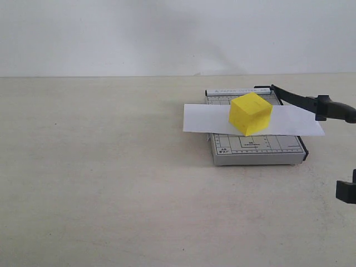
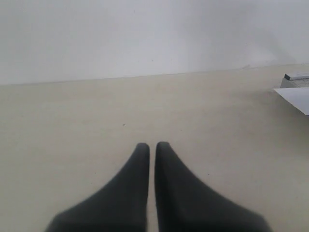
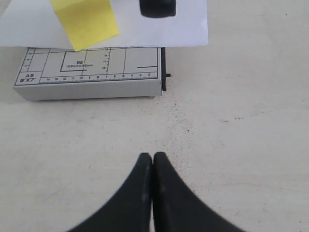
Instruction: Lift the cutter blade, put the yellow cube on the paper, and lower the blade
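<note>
The yellow cube [image 1: 250, 114] sits on the white paper [image 1: 200, 118], which lies across the grey cutter board [image 1: 256, 149]. The cutter blade [image 1: 300, 101] stands raised at a slant from its far hinge, its handle out past the board's right side, and no gripper holds it. In the right wrist view the cube [image 3: 86, 20], paper [image 3: 188, 24], board [image 3: 87, 79] and blade handle [image 3: 157, 7] lie ahead of my right gripper [image 3: 153, 155], which is shut on nothing over bare table. My left gripper [image 2: 150, 145] is shut and empty, far left of the paper's end [image 2: 295, 98].
A black part of the right arm [image 1: 346, 192] shows at the exterior view's right edge, in front of and right of the board. A pale wall backs the beige table [image 1: 100, 167]. The board's corner [image 2: 297, 76] peeks in at the left wrist view's edge.
</note>
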Controlling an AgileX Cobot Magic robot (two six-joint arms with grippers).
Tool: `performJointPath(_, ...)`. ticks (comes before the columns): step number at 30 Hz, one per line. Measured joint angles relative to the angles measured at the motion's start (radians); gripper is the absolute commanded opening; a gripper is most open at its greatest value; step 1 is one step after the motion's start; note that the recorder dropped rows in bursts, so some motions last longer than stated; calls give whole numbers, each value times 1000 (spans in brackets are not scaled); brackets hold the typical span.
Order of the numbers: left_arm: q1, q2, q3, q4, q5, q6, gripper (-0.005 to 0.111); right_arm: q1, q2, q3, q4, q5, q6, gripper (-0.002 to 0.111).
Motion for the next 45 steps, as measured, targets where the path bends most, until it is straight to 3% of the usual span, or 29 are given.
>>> performJointPath(10, 0, 0, 6, -33, 69, 17, 4, 0, 0, -69, 0, 76, -19, 0)
performJointPath(17, 0, 2, 6, -8, 82, 245, 4, 0, -25, -261, -2, 163, -106, 2)
performJointPath(21, 0, 2, 6, -1, 120, 277, 4, 0, -34, -374, -22, 163, -196, 24)
performJointPath(26, 0, 2, 6, -26, 104, 111, 4, 0, 62, -467, -97, 166, -201, 51)
performJointPath(35, 0, 2, 6, -43, 108, 23, 4, 0, 303, -612, -146, 295, -46, 51)
performJointPath(45, 0, 2, 6, -44, 108, 21, 4, -47, 489, -648, -333, 351, 155, 51)
